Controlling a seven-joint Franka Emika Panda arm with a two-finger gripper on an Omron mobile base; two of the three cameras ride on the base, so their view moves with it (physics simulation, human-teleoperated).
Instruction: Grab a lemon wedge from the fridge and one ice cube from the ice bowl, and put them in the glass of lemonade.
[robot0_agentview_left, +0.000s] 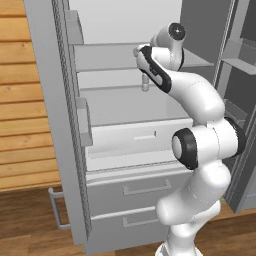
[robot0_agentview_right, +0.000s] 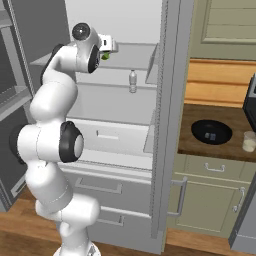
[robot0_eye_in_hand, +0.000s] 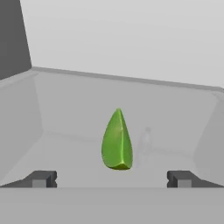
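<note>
Lemon pickup step: the two-finger gripper (robot0_eye_in_hand: 112, 179), jaws apart, is framing the small green-yellow lemon wedge (robot0_eye_in_hand: 117, 141) at frame centre; closing on it seems next.

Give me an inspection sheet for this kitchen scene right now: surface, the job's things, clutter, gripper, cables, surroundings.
Surface: grey fridge shelf, the wedge resting on it; dark counter to the right of the fridge.
Job's things: lemon wedge, green, point up, on the shelf ahead of the gripper; fridge, both doors open; ice bowl, black, on the counter; glass of lemonade beside the bowl, apart from it.
Clutter: small bottle on a lower fridge shelf.
Gripper: gripper open, fingertips either side of the wedge, not touching it.
Cables: nothing seen.
Surroundings: wooden wall, beige cabinets under the counter, wooden floor.
</note>
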